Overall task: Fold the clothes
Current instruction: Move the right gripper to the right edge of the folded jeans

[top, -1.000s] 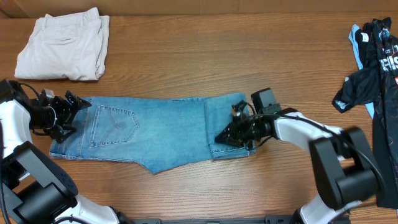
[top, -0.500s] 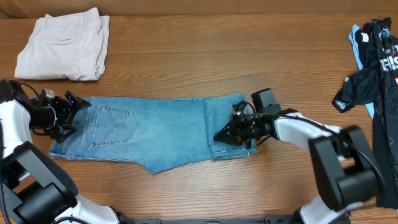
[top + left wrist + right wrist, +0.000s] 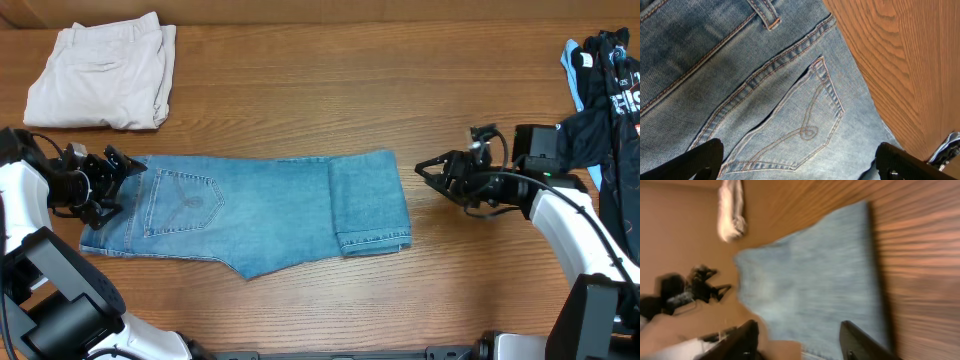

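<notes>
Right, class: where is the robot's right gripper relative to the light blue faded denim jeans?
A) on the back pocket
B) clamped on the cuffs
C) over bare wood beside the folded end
C: the open right gripper is over the brown wooden table, off the jeans.

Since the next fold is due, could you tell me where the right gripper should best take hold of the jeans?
Probably the doubled right-end edge of the jeans, approached from the right by the open right gripper: it lies flat, facing that gripper across the table.
</notes>
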